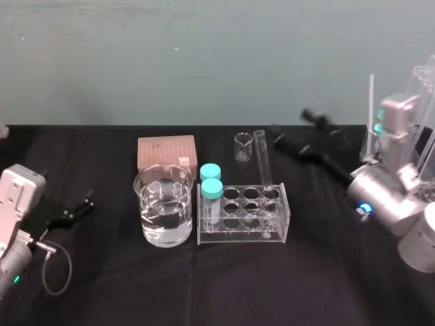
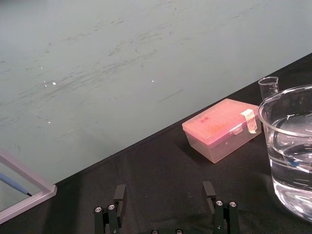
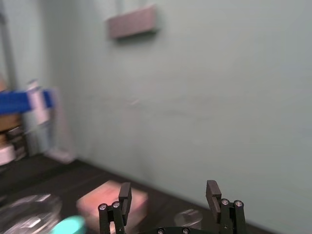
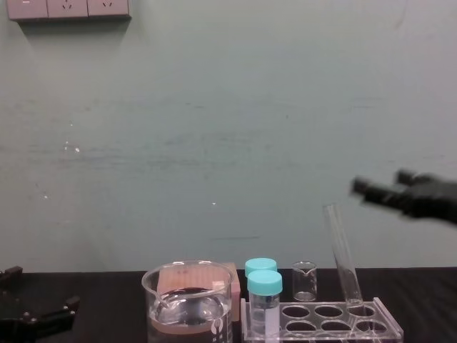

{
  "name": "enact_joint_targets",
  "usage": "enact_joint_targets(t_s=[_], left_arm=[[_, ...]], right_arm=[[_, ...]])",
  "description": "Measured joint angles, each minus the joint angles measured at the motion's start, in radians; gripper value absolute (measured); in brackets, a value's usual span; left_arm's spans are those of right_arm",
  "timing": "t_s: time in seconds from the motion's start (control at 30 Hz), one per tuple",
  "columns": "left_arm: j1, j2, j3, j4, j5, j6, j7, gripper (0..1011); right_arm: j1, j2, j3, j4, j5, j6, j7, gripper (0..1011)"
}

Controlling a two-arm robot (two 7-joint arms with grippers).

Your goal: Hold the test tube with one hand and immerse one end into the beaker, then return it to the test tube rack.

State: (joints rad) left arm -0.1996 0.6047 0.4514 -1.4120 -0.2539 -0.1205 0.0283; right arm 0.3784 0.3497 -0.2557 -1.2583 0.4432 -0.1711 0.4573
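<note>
The test tube (image 1: 262, 161) stands tilted in a back right hole of the test tube rack (image 1: 238, 236), with nothing touching it. In the chest view the test tube (image 4: 341, 254) leans left above the rack (image 4: 389, 330). My right hand (image 1: 293, 122) hovers open just right of and behind the tube's top; it is also in the chest view (image 4: 382, 182) and right wrist view (image 3: 168, 187), with nothing between its fingers. The beaker (image 1: 163, 204), partly filled with clear liquid, stands left of the rack. My left gripper (image 1: 78, 204) rests open at the table's left (image 2: 164, 190).
Two vials with teal caps (image 1: 211, 185) stand in the rack's left holes. A pink box (image 1: 166, 151) sits behind the beaker and a tiny beaker (image 1: 242, 146) behind the rack. Clear lab equipment (image 1: 414, 88) stands at the far right. A cable (image 1: 58, 272) loops by the left arm.
</note>
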Motion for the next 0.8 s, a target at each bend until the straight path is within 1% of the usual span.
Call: enact_joint_targets(t_s=[0.1, 0.13, 0.17, 0.2, 0.3, 0.33, 0.47, 0.53, 0.8], left_arm=[[0.000, 0.000, 0.000, 0.000, 0.000, 0.000, 0.000, 1000], [0.000, 0.000, 0.000, 0.000, 0.000, 0.000, 0.000, 1000], [0.000, 0.000, 0.000, 0.000, 0.000, 0.000, 0.000, 1000], [0.000, 0.000, 0.000, 0.000, 0.000, 0.000, 0.000, 1000], [0.000, 0.000, 0.000, 0.000, 0.000, 0.000, 0.000, 1000], [0.000, 0.000, 0.000, 0.000, 0.000, 0.000, 0.000, 1000], [0.000, 0.000, 0.000, 0.000, 0.000, 0.000, 0.000, 1000], [0.000, 0.000, 0.000, 0.000, 0.000, 0.000, 0.000, 1000], [0.000, 0.000, 0.000, 0.000, 0.000, 0.000, 0.000, 1000]], right_arm=[[-0.018, 0.005, 0.040, -0.025, -0.008, -0.013, -0.055, 1000], [-0.031, 0.008, 0.061, -0.033, -0.028, -0.011, -0.107, 1000], [-0.038, 0.008, 0.070, -0.035, -0.038, -0.004, -0.133, 1000], [-0.051, 0.006, 0.085, -0.035, -0.055, 0.014, -0.178, 1000], [-0.068, 0.000, 0.098, -0.031, -0.071, 0.053, -0.229, 1000], [-0.078, -0.008, 0.104, -0.023, -0.077, 0.085, -0.255, 1000], [-0.088, -0.026, 0.106, 0.001, -0.083, 0.135, -0.276, 1000], [-0.088, -0.035, 0.105, 0.014, -0.087, 0.153, -0.275, 1000], [-0.088, -0.053, 0.100, 0.032, -0.102, 0.198, -0.260, 1000]])
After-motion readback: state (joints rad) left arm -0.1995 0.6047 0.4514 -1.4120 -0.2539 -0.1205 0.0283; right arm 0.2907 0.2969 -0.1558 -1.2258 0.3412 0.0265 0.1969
